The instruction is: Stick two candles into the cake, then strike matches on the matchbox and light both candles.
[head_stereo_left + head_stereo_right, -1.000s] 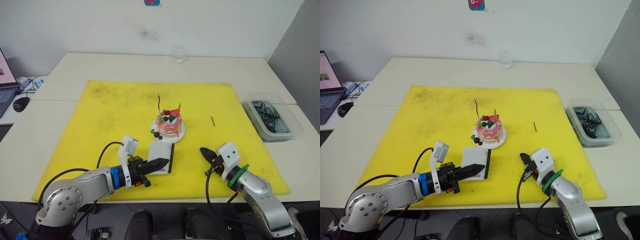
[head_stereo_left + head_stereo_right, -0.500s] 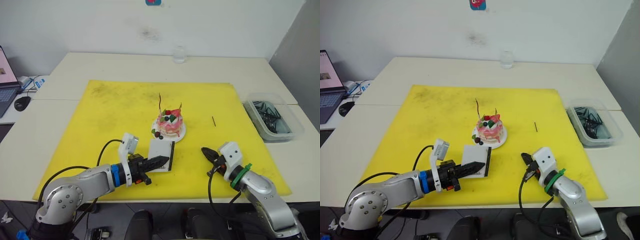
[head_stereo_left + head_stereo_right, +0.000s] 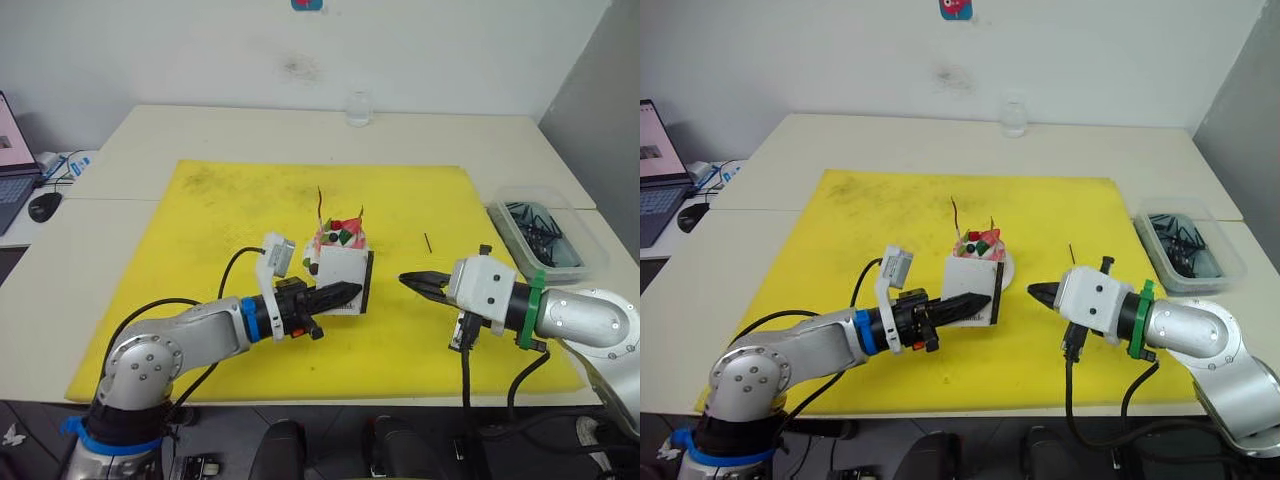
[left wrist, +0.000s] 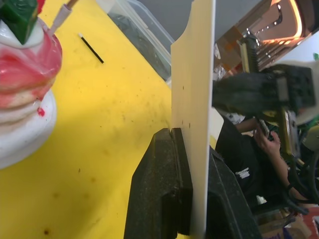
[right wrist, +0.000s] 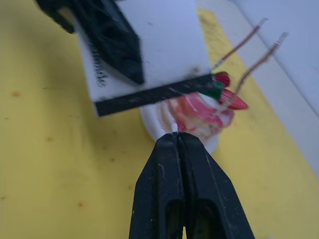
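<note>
**Matchbox lifted, match pinched, both grippers facing across the mat**

Left eye view shows the left gripper (image 3: 345,294) clamped on the matchbox (image 3: 343,279), holding it raised above the yellow mat (image 3: 200,260), just in front of the cake (image 3: 338,243). The box's black striking strip faces the right gripper (image 3: 408,280), which points at it from the side, a small gap between them. In the right wrist view the right gripper's fingers (image 5: 164,174) are pressed together, and a small white match tip (image 5: 174,128) sticks out between their ends; the rest of the match is hidden.

The cake sits on its white plate (image 3: 1006,266) near the middle of the mat, partly hidden behind the box. Both candles (image 3: 320,203) stand in its top, thin and reddish, leaning slightly. One loose match (image 3: 426,242) lies on the mat toward its right edge. A clear plastic bin (image 3: 545,238) rests on the table beyond the mat's right edge, and a glass (image 3: 358,107) stands near the table's far edge.
</note>
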